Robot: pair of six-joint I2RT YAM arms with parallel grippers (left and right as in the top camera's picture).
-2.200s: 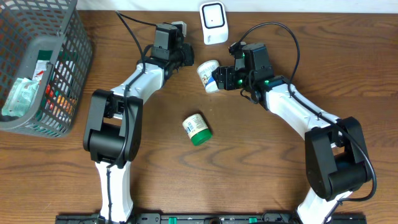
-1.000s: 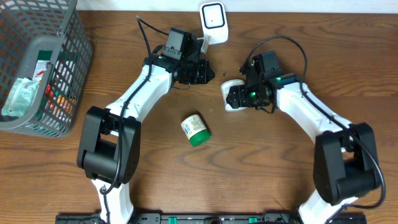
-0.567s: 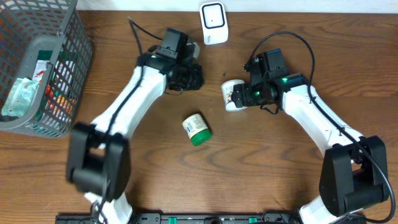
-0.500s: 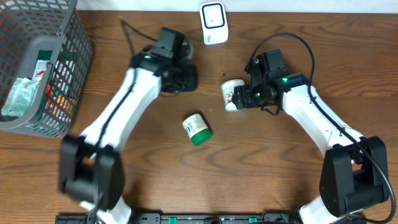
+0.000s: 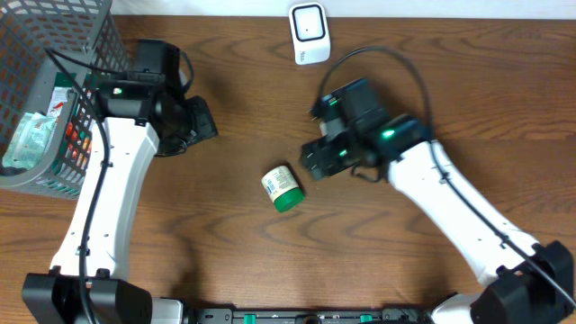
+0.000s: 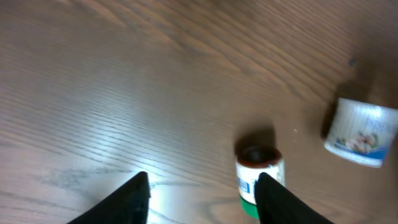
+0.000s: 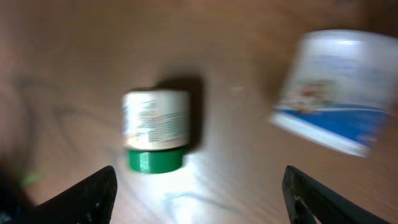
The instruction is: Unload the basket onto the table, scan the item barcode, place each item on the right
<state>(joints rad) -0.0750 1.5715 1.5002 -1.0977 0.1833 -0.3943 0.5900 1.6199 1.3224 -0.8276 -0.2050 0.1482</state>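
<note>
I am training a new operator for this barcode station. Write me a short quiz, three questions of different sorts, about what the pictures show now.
1. True or false: the small white bottle with the green cap lies on its side on the brown wooden table.
2. Fill in: the white plastic cup with a blue band and the bottle are ___ (touching / apart).
3. Choose one. The right gripper holds: A the bottle; B the cup; C nothing.
Key: 1 true; 2 apart; 3 C.
</note>
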